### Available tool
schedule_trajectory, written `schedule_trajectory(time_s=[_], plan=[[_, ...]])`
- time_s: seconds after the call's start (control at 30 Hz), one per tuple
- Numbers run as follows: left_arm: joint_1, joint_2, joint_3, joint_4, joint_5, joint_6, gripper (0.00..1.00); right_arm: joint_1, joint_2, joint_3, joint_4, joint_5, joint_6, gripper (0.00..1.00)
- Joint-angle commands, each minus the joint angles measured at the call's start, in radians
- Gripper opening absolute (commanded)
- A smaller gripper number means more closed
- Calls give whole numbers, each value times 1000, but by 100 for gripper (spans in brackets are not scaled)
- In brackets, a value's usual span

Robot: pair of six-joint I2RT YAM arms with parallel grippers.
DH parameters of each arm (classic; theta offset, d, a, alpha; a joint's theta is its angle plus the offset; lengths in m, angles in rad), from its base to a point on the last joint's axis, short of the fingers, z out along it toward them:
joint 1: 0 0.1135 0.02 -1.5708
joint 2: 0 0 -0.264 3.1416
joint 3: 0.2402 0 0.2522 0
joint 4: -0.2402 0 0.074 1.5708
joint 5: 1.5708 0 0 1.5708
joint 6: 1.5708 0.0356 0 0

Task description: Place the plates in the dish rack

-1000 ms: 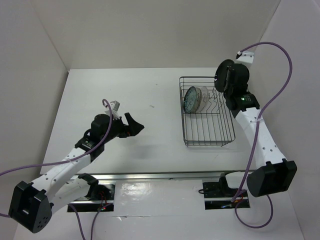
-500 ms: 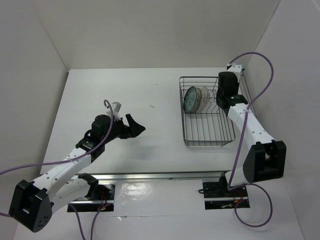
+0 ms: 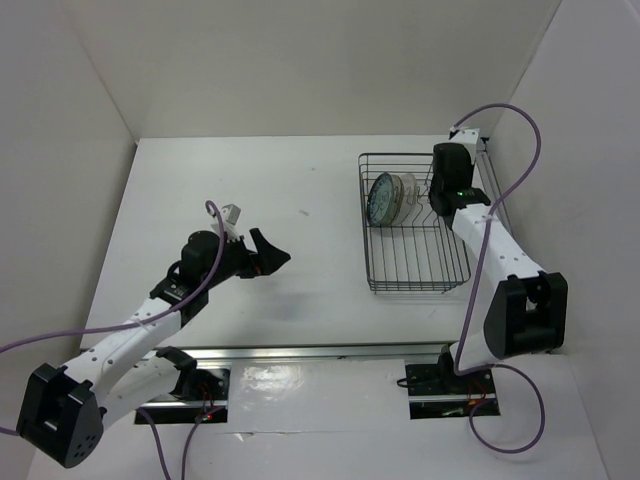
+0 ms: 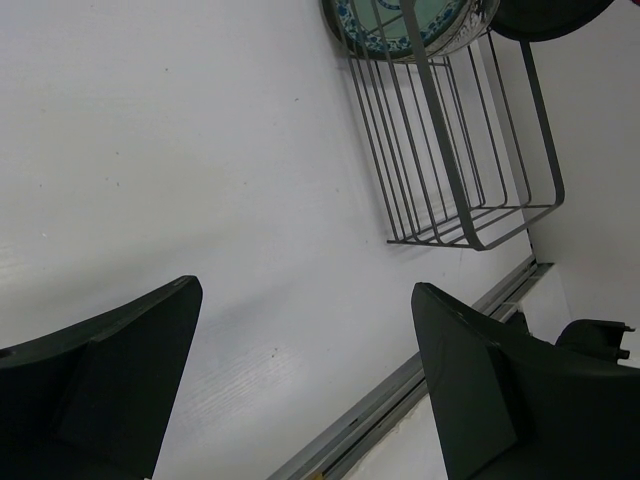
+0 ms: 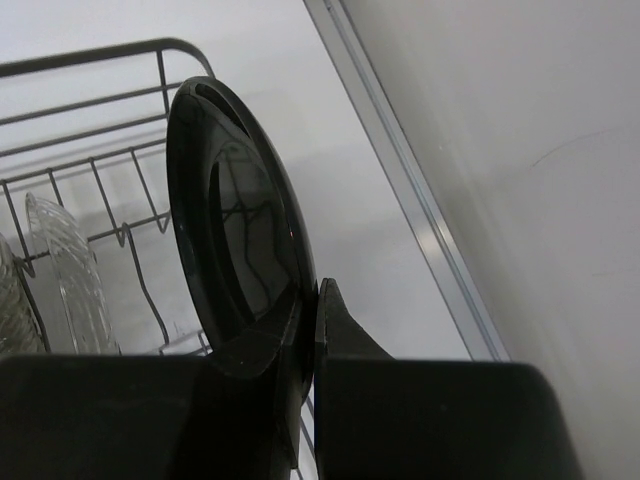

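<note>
Your main risk here is the black plate slipping or turning in the grip. The right gripper pinches it only at the low part of its rim, and the surface is glossy, so I judge that a quick move down or a tilt of the wrist could let the plate swing or drop onto the wires.

A 2nd risk is contact. The plate stands on edge above the far right part of the dish rack, and the clear plate stands just beside that place. If you come down a little too far to that side, the black rim may knock the glass one. If you come down out of line with the divider prongs, the plate may land on top of a prong and not between 2 of them, then tip over when you release. The wall is near on the other side, so you have little room to correct that way.

The right fingers are narrow, 1 on each face of the plate, with most of the disc rising free above them. The plate is in the air and I cannot see it touching the rack.

The teal plate stands already in the far left part of the rack. The left gripper has its fingers wide, holds nothing, and hangs over the bare table, well apart from the rack, so it should not disturb you.
</note>
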Motion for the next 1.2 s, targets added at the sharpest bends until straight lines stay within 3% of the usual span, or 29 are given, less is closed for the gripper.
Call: schedule_trajectory(time_s=[0.0,0.33,0.43,0.5,0.53,0.6,0.67,0.73,0.77,0.83,0.97,1.17], plan=[[-4,-29,-7,46,20,-2,100,23,23,19,62,11,6,0],[-4,-20,-7,46,20,-2,100,55,90,10,81,8,19,1],[-4,-19,-7,46,20,-2,100,55,145,39,33,17,19,23],[-4,-19,-7,37,20,-2,100,65,155,50,33,28,29,25],[-4,-19,-7,37,20,-2,100,65,155,50,33,28,29,43],[-4,-19,-7,25,11,7,100,65,155,50,42,28,38,45],[-4,-10,6,12,11,7,100,65,155,71,29,40,50,66],[-4,0,15,2,-1,7,100,74,155,82,7,61,50,73],[-4,1,15,2,-1,7,100,84,140,96,-2,72,62,99],[-4,1,26,-18,-26,7,100,95,112,111,-43,98,85,99],[-4,26,177,-206,-102,16,100,135,-34,183,-158,134,168,99],[-44,97,506,-533,-239,88,100,228,-306,186,-341,-148,251,99]])
